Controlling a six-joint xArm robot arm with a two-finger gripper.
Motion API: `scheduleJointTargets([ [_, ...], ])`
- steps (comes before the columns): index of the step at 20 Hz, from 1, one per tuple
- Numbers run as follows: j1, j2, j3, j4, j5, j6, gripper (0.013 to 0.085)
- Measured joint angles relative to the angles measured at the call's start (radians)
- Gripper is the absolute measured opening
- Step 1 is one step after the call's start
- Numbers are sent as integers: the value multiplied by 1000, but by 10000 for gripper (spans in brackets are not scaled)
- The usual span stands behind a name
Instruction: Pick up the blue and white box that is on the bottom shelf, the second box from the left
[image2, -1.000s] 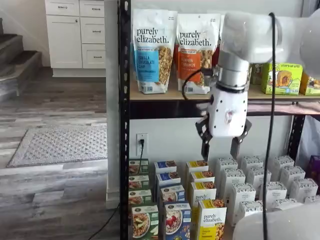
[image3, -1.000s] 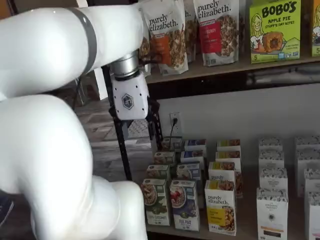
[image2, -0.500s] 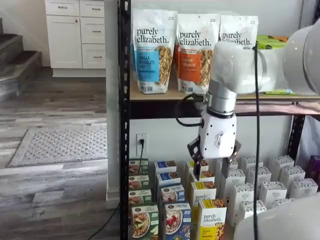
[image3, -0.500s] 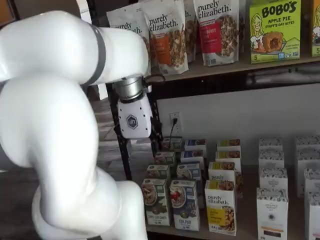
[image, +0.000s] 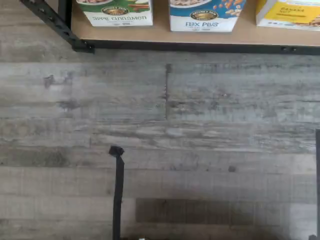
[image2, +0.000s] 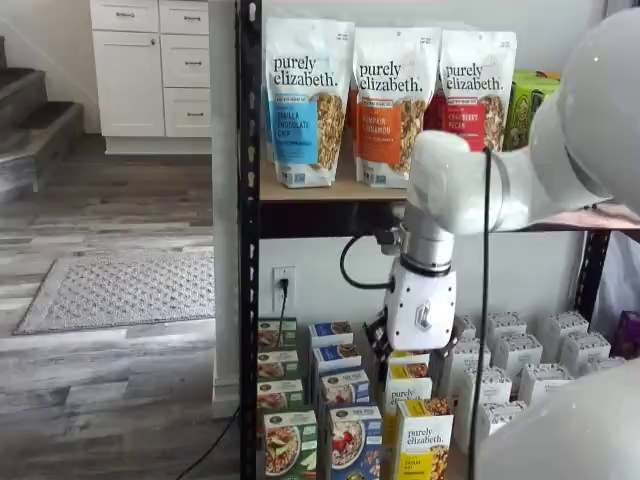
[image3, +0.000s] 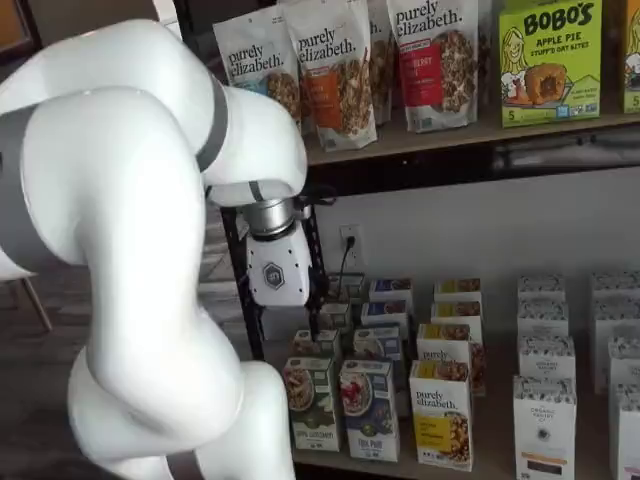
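Eyeing the blue and white box (image3: 369, 409) at my hand's (image2: 415, 362) five o'clock: light, stiff, slick carton; hand spread wide, empty, so I'd pinch its narrow sides.

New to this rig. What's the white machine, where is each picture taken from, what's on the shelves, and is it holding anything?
The white machine is a robot arm; the gripper, a white body with black fingers, hangs from its end. It holds nothing, and the fingers are too hidden to judge a gap.

Two pictures come from fixed cameras facing the rack. The third comes from a camera on the wrist, looking down at the floor and the shelf's front edge.

The bottom shelf carries rows of upright cartons. The blue and white box stands at the front between a green carton and a yellow one. Granola bags stand on the shelf above.
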Motion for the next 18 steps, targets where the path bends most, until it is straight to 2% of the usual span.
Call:
scheduleJointTargets([
  [8,-7,130,28,-3,-171,-13,850],
  [18,-28,240,31,1,-287,-41,850],
])
